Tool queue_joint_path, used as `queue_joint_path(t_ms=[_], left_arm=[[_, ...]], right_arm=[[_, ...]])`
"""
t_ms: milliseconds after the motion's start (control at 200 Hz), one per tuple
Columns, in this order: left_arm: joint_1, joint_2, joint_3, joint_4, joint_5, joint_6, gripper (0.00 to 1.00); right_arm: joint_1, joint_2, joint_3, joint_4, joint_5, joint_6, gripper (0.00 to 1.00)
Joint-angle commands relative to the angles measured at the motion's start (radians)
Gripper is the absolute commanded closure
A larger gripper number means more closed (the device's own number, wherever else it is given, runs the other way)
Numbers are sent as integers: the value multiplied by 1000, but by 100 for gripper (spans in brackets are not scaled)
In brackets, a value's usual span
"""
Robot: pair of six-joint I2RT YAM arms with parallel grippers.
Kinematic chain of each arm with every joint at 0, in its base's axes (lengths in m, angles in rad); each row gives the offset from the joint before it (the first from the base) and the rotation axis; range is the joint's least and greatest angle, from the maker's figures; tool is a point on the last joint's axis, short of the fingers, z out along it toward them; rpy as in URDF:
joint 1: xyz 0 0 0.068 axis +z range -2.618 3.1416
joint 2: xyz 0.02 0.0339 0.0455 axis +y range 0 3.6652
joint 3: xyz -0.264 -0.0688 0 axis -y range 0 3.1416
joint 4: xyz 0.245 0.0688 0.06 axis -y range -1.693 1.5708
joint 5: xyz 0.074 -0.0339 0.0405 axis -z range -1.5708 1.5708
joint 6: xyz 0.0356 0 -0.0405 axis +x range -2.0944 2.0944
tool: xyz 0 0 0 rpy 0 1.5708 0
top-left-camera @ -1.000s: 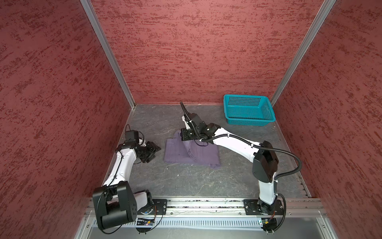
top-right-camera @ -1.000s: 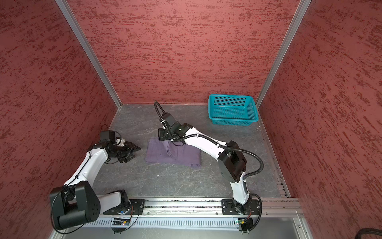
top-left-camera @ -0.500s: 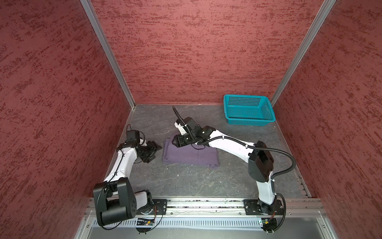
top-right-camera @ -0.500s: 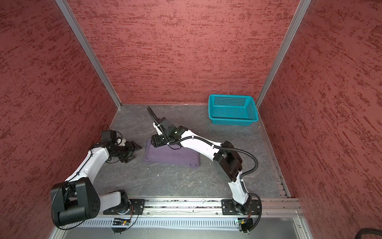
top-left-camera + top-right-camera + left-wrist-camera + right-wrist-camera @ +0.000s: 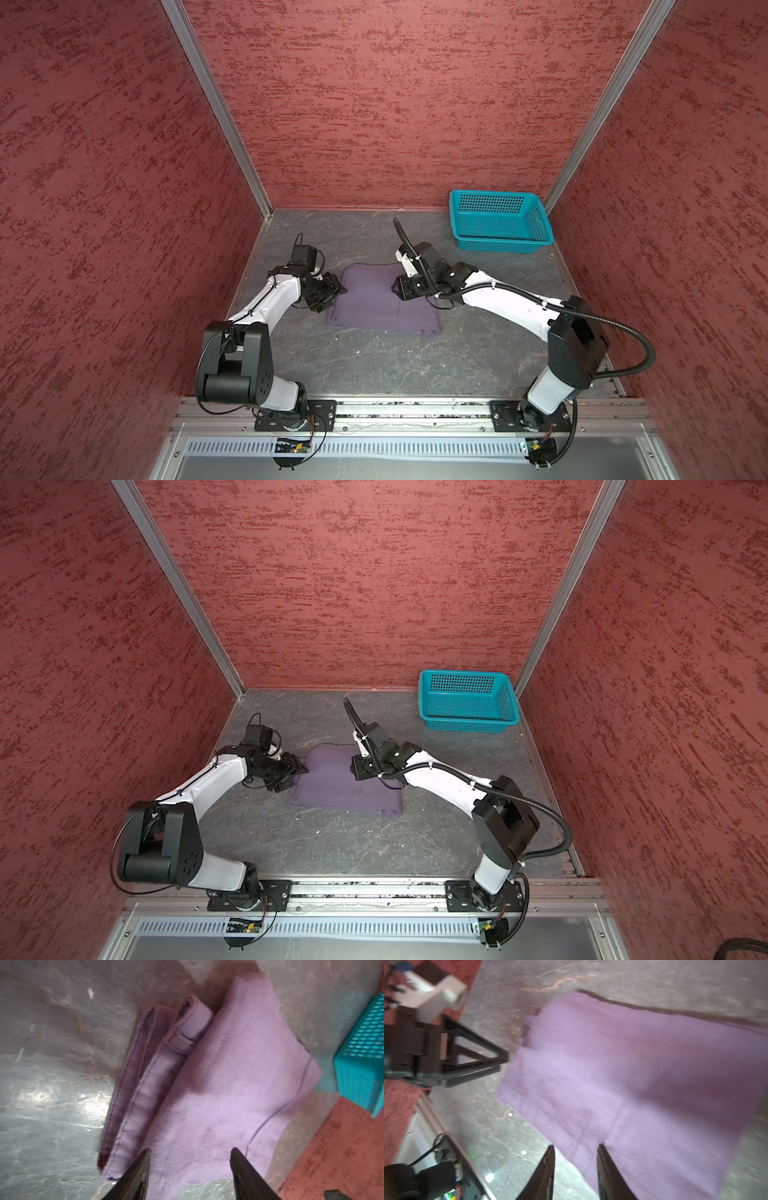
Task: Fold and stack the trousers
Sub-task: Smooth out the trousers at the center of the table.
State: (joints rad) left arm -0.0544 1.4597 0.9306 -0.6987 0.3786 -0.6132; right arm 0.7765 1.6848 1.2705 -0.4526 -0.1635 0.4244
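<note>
While folded trousers (image 5: 382, 301) lie amid bare surface (image 5: 374, 365), left fingers (image 5: 137, 1174) stand wide at one edge, right fingers (image 5: 545, 1172) narrowly parted, empty.

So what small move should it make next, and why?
Probably close the left gripper on the nearest edge of the folded dusty-purple cloth trousers: its open jaws sit at that edge, the right gripper is open too, so nothing holds them.

Bright, evenly lit from overhead and sharp in both top views, with only soft shadows on the table (image 5: 374, 365). Motion-blurred in both wrist views: smeared trousers (image 5: 633, 1074), soft-edged teal basket (image 5: 361, 1059). White glare patches on the glossy table, seen from the left wrist.
</note>
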Motion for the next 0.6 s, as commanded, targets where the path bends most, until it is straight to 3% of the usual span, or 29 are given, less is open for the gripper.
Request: queue_joint_path(t_ms=[0,105,250,596], left_arm=[[-23,-5,-7,-19,-73,0,38],[-64,3,-17,-24,-101,-9,38],[-117,37,-25,-34,-153,-18,40],[-158,17,2,-96,-218,-25,95]], right_arm=[[3,-22,-53,-6,24,-8,59],[2,-24,-99,-47,56,-9,44],[-3,-28,-133,-64,88,6,41],[-42,-34,-178,-57,113,51,41]])
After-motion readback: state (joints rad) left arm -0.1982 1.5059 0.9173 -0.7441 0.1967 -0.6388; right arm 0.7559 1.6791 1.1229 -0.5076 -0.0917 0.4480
